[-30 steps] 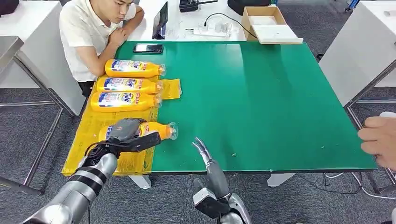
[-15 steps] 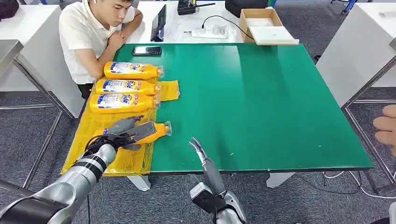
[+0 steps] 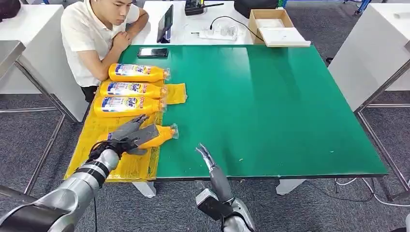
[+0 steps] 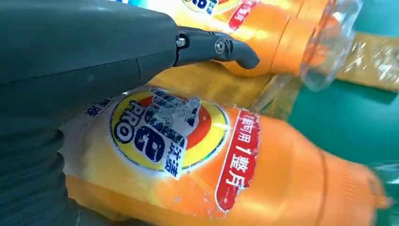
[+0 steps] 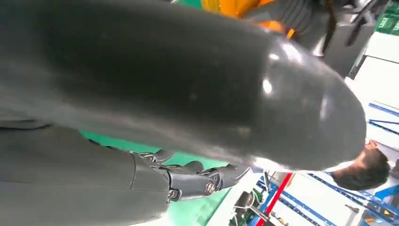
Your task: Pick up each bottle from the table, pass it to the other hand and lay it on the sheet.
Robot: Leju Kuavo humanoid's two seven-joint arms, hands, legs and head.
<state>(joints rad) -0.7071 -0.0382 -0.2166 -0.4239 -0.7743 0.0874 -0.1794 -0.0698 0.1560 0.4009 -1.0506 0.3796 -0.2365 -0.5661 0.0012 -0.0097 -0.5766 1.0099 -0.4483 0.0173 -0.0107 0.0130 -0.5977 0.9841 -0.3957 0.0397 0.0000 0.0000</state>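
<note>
Left hand [image 3: 129, 133] has opened over the bottle [image 3: 159, 136] on the yellow sheet [image 3: 96, 130].
Right hand [image 3: 207, 155] empty, fingers apart; 3 bottles [image 3: 129, 89] beyond.

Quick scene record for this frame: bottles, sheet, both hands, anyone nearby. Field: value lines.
bottles on sheet: four orange bottles, all lying down
far three: side by side in a row, caps toward the table's middle
nearest bottle: under the left hand, cap end poking out over the green
sheet: yellow sheet along the left edge of the green table
left hand: over the nearest bottle, fingers spread; grip unclear
right hand: at the table's near edge, holds nothing
person: seated at the far left corner
</note>
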